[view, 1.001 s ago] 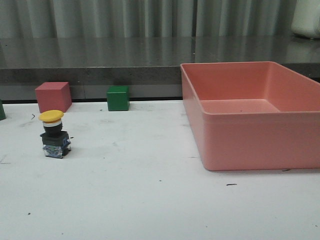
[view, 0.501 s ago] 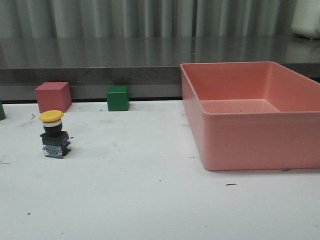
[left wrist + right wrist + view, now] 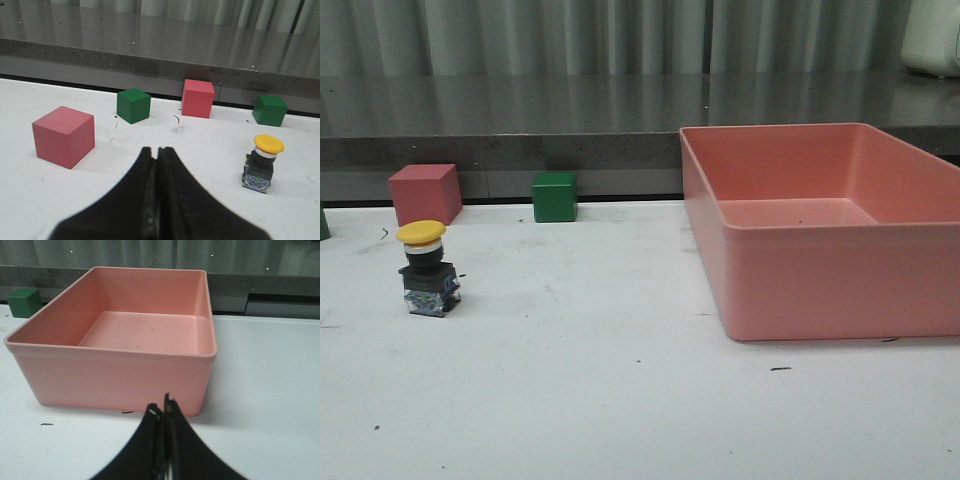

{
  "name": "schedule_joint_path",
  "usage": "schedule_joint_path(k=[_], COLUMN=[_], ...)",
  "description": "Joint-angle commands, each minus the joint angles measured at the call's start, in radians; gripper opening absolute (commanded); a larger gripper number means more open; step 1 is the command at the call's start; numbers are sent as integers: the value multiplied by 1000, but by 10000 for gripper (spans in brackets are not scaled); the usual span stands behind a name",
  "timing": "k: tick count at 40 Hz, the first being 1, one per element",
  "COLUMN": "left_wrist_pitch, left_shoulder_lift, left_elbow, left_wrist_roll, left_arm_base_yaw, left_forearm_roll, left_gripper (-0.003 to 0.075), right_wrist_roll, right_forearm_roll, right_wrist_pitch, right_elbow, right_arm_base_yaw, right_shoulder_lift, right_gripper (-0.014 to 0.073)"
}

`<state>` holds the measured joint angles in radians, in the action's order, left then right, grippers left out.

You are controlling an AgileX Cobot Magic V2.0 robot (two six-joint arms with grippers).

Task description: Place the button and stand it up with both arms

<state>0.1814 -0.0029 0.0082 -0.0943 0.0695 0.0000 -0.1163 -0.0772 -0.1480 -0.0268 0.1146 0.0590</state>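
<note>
Both grippers, left gripper (image 3: pixel 157 165) and right gripper (image 3: pixel 164 415), closed, empty; you risk toppling the upright button (image 3: pixel 426 270) on approach.

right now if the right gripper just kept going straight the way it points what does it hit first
Most likely the near wall of the pink bin: the shut right gripper points at it across bare table, nothing between. Its height is unclear, so it might pass over the rim.

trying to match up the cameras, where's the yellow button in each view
Front view: button stands upright on the white table at the left, in front of the pink cube.
Left wrist view: button at the right, ahead of the closed left gripper.
Right wrist view: not in it.
Shared landmark: green cube.
</note>
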Motion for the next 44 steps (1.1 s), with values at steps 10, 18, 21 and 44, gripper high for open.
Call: schedule_joint_path(k=[10, 18, 21, 44], left_wrist_pitch=[-86, -86, -86, -86], left_shoulder_lift=[-25, -23, -23, -23], left_elbow=[15, 15, 15, 15], left_wrist_roll=[-4, -4, -4, -4], left_arm_base_yaw=[2, 2, 2, 2], left_forearm_roll=[-12, -12, -12, -12], left_gripper=[-20, -20, -20, -20], right_wrist_roll=[8, 8, 8, 8], right_forearm_roll=[0, 0, 0, 0], right_wrist_pitch=[49, 41, 42, 42], right_elbow=[2, 2, 2, 2], right_arm_base_yaw=[-93, -91, -91, -91], right_shoulder_lift=[-75, -89, -87, -87], right_gripper=[-61, -61, -61, -61])
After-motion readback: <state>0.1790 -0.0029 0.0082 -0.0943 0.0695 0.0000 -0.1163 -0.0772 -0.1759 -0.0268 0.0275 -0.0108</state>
